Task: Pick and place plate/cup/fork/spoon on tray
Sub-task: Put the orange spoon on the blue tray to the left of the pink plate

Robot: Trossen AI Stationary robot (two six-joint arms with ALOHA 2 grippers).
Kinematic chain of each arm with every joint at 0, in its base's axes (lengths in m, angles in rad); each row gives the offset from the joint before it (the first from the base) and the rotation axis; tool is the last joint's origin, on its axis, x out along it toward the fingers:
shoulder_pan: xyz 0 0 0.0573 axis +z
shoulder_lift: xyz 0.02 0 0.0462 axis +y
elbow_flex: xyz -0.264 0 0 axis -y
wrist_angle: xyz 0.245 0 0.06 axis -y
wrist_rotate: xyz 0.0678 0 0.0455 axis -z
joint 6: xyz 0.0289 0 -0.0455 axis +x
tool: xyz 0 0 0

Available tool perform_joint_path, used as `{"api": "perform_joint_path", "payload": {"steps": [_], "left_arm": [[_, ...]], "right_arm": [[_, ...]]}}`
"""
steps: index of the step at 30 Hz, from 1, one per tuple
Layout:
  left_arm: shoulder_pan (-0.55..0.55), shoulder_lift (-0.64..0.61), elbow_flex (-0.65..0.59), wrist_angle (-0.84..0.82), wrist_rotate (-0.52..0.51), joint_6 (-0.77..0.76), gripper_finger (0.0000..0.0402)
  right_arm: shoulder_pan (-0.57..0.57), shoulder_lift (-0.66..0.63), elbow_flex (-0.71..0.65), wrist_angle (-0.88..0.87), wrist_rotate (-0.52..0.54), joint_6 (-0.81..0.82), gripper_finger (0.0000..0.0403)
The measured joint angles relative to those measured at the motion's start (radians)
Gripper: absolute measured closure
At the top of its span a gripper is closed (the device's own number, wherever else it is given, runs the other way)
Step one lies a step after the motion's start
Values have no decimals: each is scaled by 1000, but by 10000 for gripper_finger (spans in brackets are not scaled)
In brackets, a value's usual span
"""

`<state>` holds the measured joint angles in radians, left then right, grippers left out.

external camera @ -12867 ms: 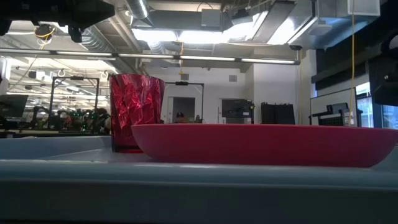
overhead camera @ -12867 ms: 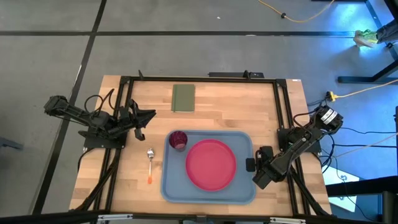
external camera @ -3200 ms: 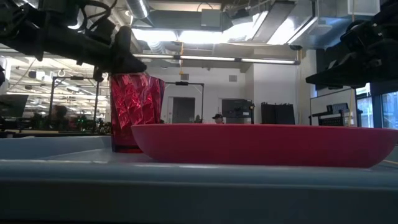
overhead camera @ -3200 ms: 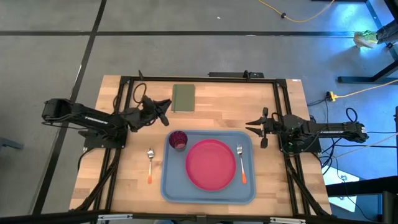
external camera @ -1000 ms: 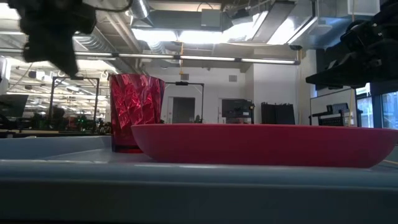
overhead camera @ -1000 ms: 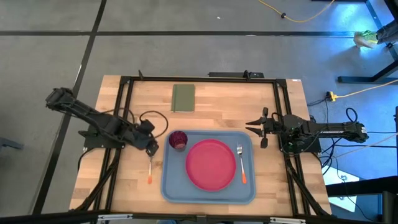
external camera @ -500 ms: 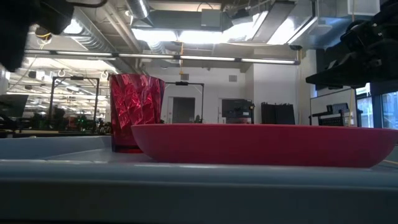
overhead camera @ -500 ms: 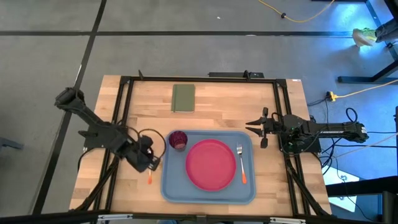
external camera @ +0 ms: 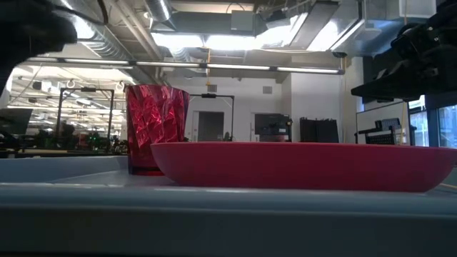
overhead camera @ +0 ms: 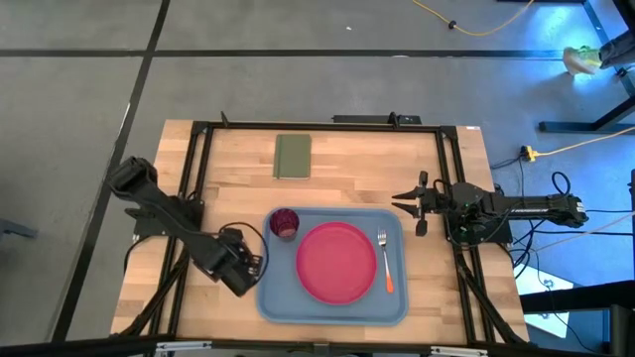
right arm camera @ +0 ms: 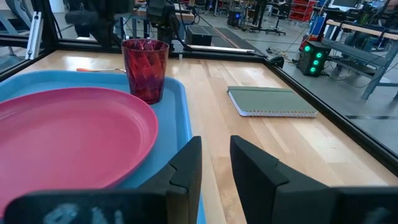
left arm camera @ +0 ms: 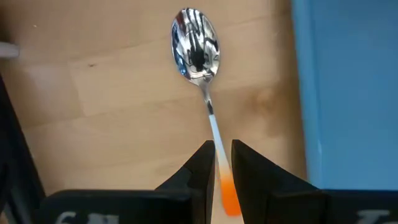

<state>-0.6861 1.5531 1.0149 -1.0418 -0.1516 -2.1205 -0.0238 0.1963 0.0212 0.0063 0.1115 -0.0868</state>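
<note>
Trays: one, the light-blue tray (overhead camera: pixel 270 297), lying on the wooden bench (overhead camera: pixel 327 174) toward its near edge, between the two arms.
Plates: one, the pink-red plate (overhead camera: pixel 337 262), flat in the middle of the tray; in the low view its rim (external camera: pixel 300 164) fills most of the width.
Cups: one, the dark red cup (overhead camera: pixel 285 222), upright in the tray's far left corner, just beside the plate; the low view shows it (external camera: pixel 156 128) standing behind the plate's left end.
Forks: one, the fork (overhead camera: pixel 384 260), lying on the tray right of the plate, tines toward the far side, orange handle toward the near side.
Spoons: one, the spoon (left arm camera: pixel 202 87), on the bare bench just left of the tray's rim; its silver bowl lies clear ahead of the left gripper, its orange handle end runs below the fingers. In the high view the arm covers it.
Left gripper: the left gripper (left arm camera: pixel 222 163) is low over the spoon's handle beside the tray's left edge; jaws nearly shut above the handle, holding nothing.
Right gripper: the right gripper (overhead camera: pixel 405 206) waits off the tray's far right corner, jaws released, holding nothing.
Other things: one olive-green pad (overhead camera: pixel 292 156) at the far side of the bench, well apart from the tray; a black frame (overhead camera: pixel 317 125) borders the bench.
</note>
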Motion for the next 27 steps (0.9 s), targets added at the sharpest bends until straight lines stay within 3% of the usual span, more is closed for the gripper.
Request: {"api": "perform_joint_path", "payload": {"steps": [4,11,21,27], "left_arm": [[-5,40,0,8,-7,-45,355],[-46,46,0,32,-136,-99,355],[-51,46,0,64,-213,-96,355],[-41,51,0,95,-132,-122,355]], "right_arm": [[0,0,0,0,0,0,313],[0,0,0,0,0,0,313],[0,0,0,0,0,0,313],[0,0,0,0,0,0,313]]}}
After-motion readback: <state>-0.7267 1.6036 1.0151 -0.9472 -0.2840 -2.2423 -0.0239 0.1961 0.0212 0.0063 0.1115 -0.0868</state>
